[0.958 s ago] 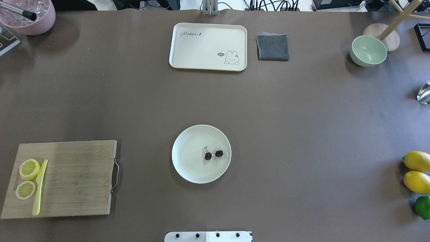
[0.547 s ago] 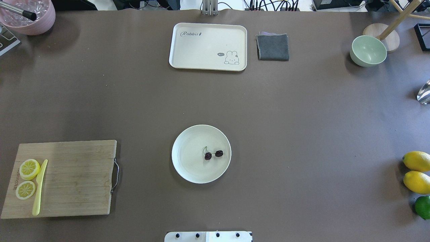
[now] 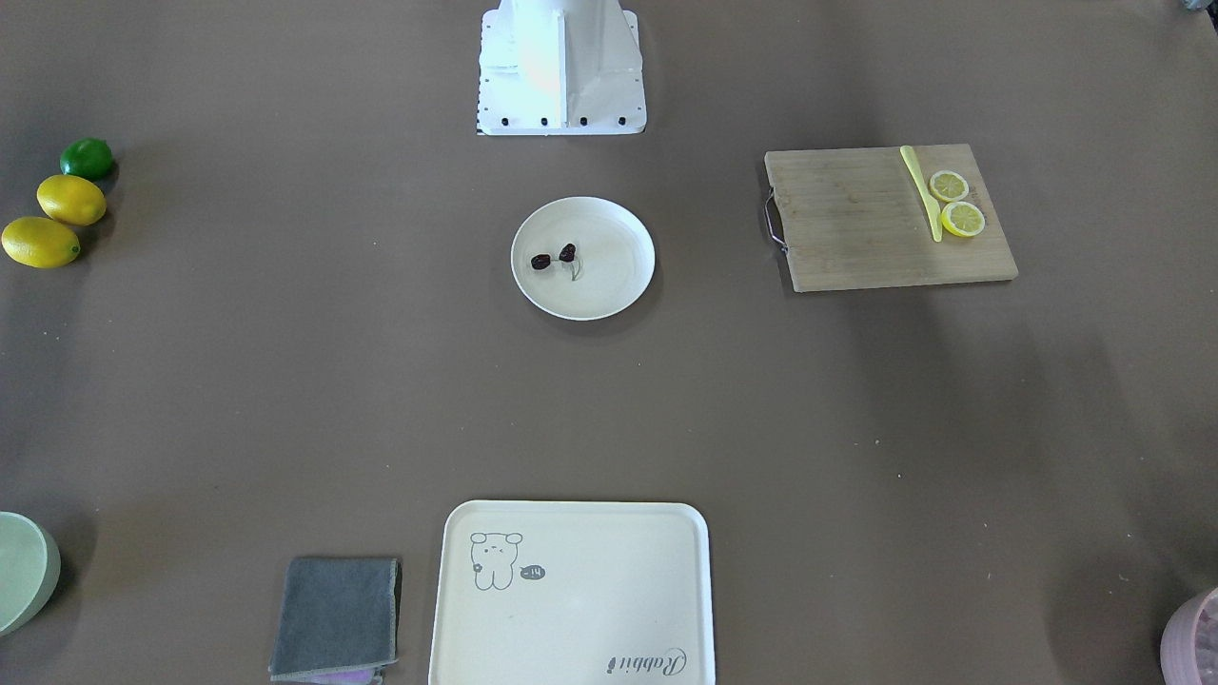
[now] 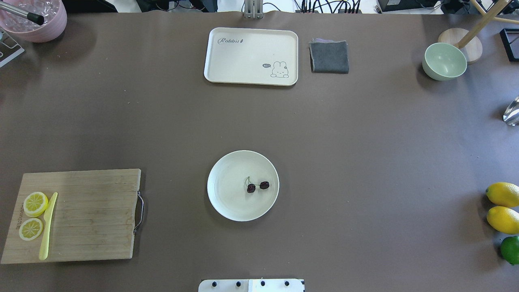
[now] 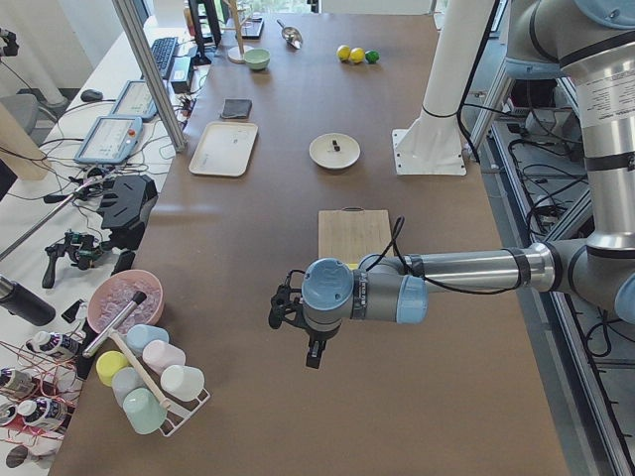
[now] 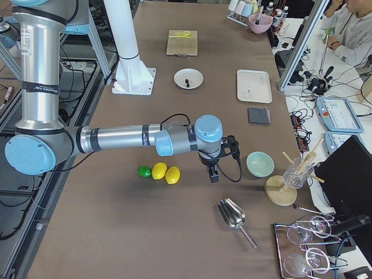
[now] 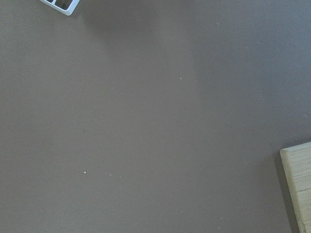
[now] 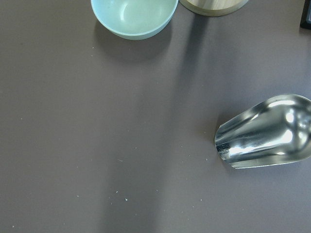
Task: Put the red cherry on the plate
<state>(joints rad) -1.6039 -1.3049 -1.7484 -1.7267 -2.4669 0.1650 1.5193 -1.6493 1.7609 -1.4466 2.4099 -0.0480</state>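
While both arms hang off the ends of the brown table [image 4: 365,142], its middle carries only the dishes. The left arm [image 5: 466,268] reaches out over the table's left end, its left gripper [image 5: 312,355] pointing down above bare surface beyond the board; I cannot tell whether its fingers are apart or together. The right arm [image 6: 116,138] stretches over the right end, the right gripper [image 6: 213,174] hanging near the lemons, the green bowl and a metal scoop [image 6: 232,216], and its state cannot be told either.

A wooden cutting board [image 4: 93,215] lies at the corner of the robot's edge and the left edge, bearing two lemon slices [image 4: 35,204] and a yellow knife [image 4: 46,231]. A cream tray [image 4: 247,52] sits midway along the far edge, a folded grey cloth [image 4: 329,56] just beside it. The plate [image 4: 227,198] stands near the middle of the table, slightly toward the robot's side, well apart from both grippers. A pale green bowl [image 4: 444,61] is near the far right corner, and two lemons [image 4: 502,194] lie at the right edge. The red cherry [image 4: 257,186], a stemmed dark pair, rests inside the plate, slightly right of its centre.
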